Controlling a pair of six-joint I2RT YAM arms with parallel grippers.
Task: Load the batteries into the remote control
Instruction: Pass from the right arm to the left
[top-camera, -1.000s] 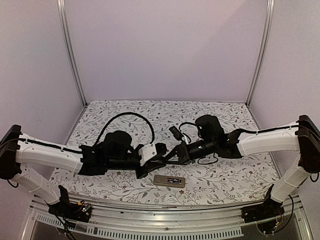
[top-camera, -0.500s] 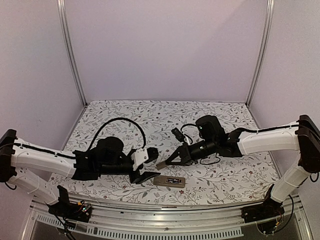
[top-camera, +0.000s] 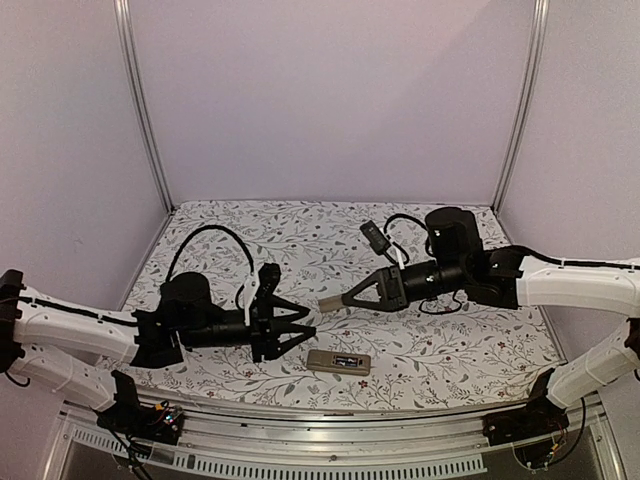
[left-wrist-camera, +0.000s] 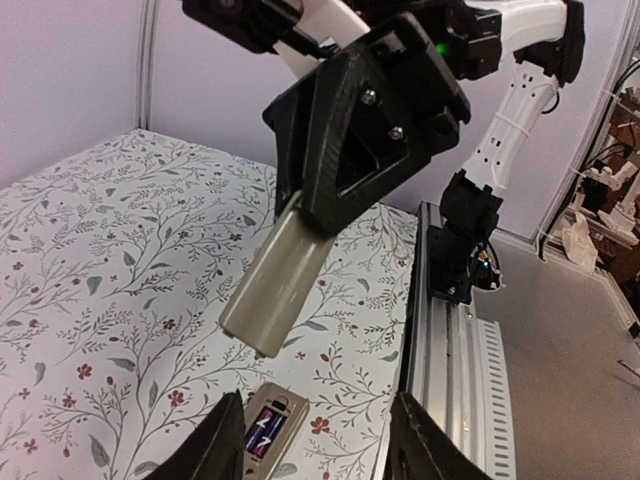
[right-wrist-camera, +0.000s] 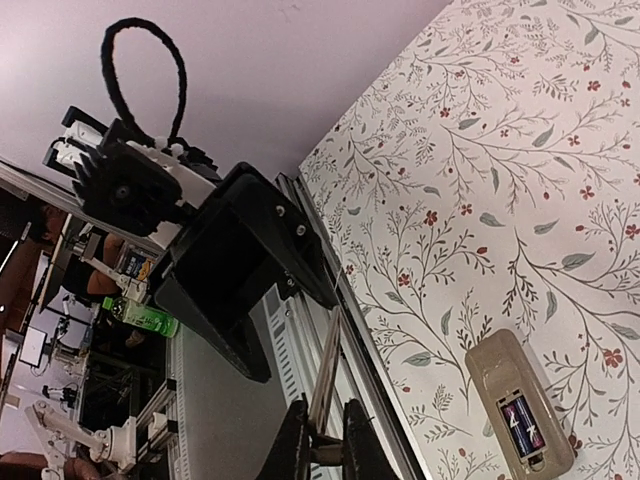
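The remote control (top-camera: 338, 362) lies tan back up near the table's front edge. Two dark batteries (left-wrist-camera: 262, 433) sit in its open recess and also show in the right wrist view (right-wrist-camera: 520, 422). My right gripper (top-camera: 350, 297) is shut on the small tan cover panel (top-camera: 330, 301) and holds it in the air above and behind the remote. The panel appears edge-on in the right wrist view (right-wrist-camera: 325, 385). My left gripper (top-camera: 297, 327) is open and empty, just left of the remote, jaws spread about halfway.
The floral table (top-camera: 300, 230) ends at a metal rail (top-camera: 330, 420) along the front. Black cables (top-camera: 215, 240) loop over both arms. White walls with metal posts (top-camera: 140, 100) enclose the back and sides.
My left arm has drawn back to the left and its jaws now stand about half open. My right arm has pulled back to the right and risen, keeping the cover panel. The remote has not moved.
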